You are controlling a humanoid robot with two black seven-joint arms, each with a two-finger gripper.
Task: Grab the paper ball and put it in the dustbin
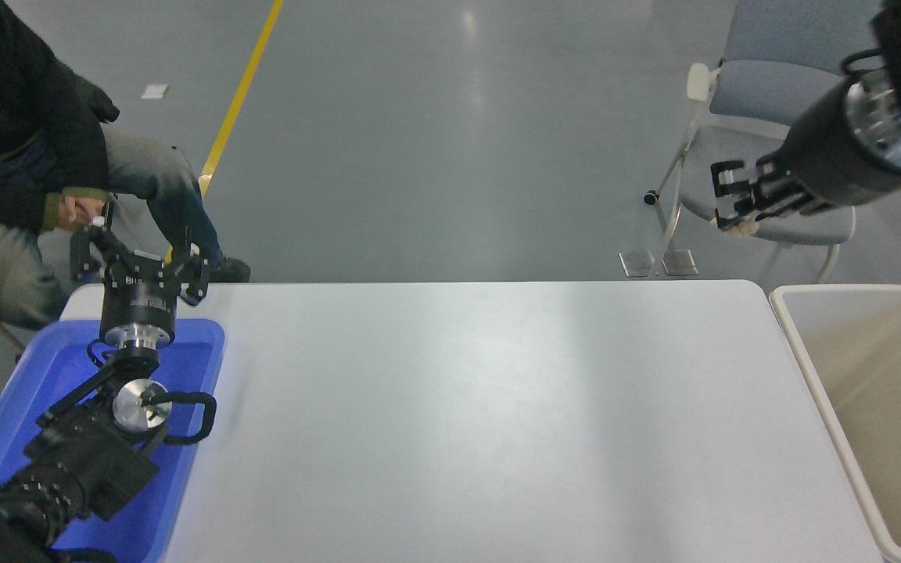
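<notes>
**Now: paper ball held high at the upper right**

Up at the picture's upper right, the right gripper [732, 205] is seen raised well above the white table [450, 422], its fingers pointing left and closed on the paper ball [741, 227]. Only a small tan edge of the ball is shown, peeking out below the fingertips. Behind the gripper, a grey chair [771, 117] is seen on the floor past the table's far edge. The dustbin [810, 367], cream-white with a beige inside, is set just beside the table's right edge, below and to the right of the held ball.

At the lower left, the left arm is parked over a blue tray [5, 407], and the left gripper [140, 258] is held with its fingers spread apart near the table's far left corner. A seated person [20, 156] is seen at the upper left, one hand [75, 213] just beyond that gripper.
</notes>
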